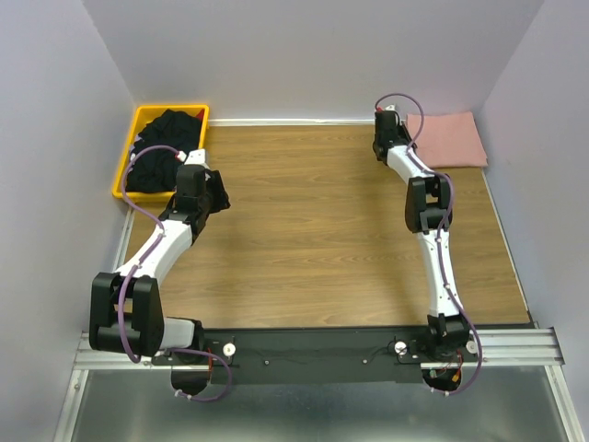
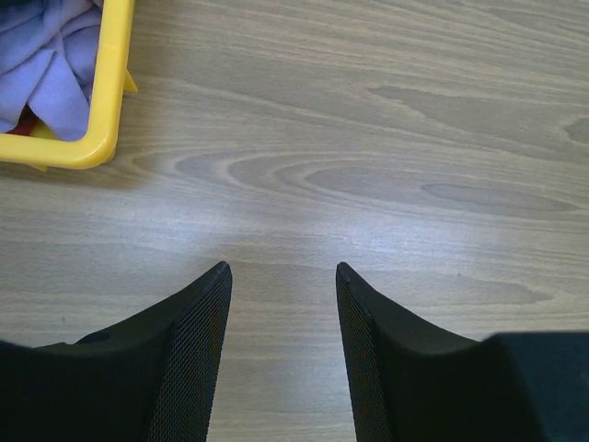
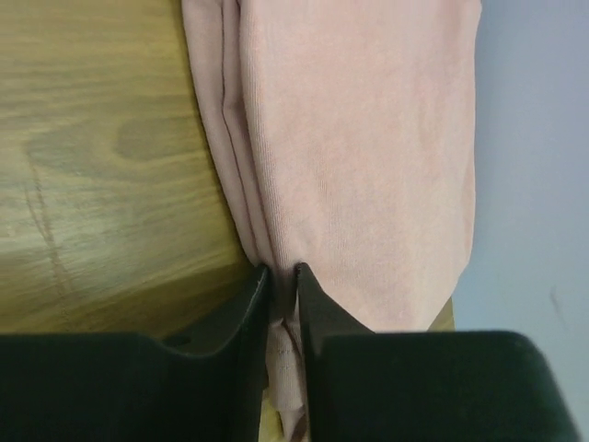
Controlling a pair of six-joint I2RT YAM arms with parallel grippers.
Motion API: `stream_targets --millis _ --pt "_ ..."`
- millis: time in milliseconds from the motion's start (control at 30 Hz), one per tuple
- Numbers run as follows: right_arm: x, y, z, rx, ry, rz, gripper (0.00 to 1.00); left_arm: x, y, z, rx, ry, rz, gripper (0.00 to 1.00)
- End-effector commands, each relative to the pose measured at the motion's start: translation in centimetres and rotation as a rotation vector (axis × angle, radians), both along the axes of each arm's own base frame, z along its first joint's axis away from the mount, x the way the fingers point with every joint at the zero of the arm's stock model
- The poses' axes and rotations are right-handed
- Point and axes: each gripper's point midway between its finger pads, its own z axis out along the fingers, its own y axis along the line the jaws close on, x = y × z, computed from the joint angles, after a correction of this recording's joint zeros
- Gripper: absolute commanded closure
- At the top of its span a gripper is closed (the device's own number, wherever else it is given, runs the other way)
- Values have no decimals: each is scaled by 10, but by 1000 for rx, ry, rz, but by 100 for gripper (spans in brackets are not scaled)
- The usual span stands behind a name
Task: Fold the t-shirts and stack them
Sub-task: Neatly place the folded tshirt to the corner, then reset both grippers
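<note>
Presently the folded pink t-shirt (image 1: 453,138) is laid at the far right corner of the worktop (image 1: 313,239); its edge is pinched by the right hand (image 3: 281,273) — jaws nearly closed on the cloth; the left hand (image 2: 283,269) is held spread over bare wood beside the yellow bin (image 1: 170,108), in which black t-shirts (image 1: 166,152) are heaped.

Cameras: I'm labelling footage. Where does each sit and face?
Top external: high behind the bases, looking down at the table; both arms show.
Left wrist: looks down at table and yellow bin; open left gripper shows.
Right wrist: looks at pink t-shirt; right gripper shut on it.
Shared: top and right wrist see that t-shirt.
</note>
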Motion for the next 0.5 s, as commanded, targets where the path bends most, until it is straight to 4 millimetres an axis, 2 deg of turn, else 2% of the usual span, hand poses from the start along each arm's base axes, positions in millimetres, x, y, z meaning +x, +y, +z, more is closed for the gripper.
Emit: stream_targets --millis 0,33,133,167,200,233,267,300,367,400,433,467 --pt "16 11 10 57 -71 42 72 0 0 1 2 -20 -13 43" --pt "16 11 11 57 -72 42 63 1 0 2 3 -23 -14 43" --pt "9 12 20 69 -83 27 52 0 0 3 1 -28 -17 43" --pt "1 12 17 70 -68 16 42 1 -1 6 -3 -38 -22 38" --pt "-2 18 38 73 -93 20 34 1 -2 8 -6 -44 -26 37" --pt "-6 24 51 75 -107 23 29 1 -2 8 -4 -46 -25 35" --pt "-11 28 59 84 -117 20 15 2 -2 11 -7 -55 -25 32" --pt "-22 41 82 102 -136 40 6 2 -2 15 -7 -67 -27 30" --pt "-34 57 100 165 -169 60 2 1 -7 21 -24 -82 -52 28" --pt "-50 69 99 188 -138 80 1 0 -8 22 -24 -85 -55 28" --pt "-58 80 133 273 -207 95 0 0 -8 24 -26 -90 -58 27" --pt "-70 87 140 313 -207 102 0 4 -12 34 -40 -128 -73 27"
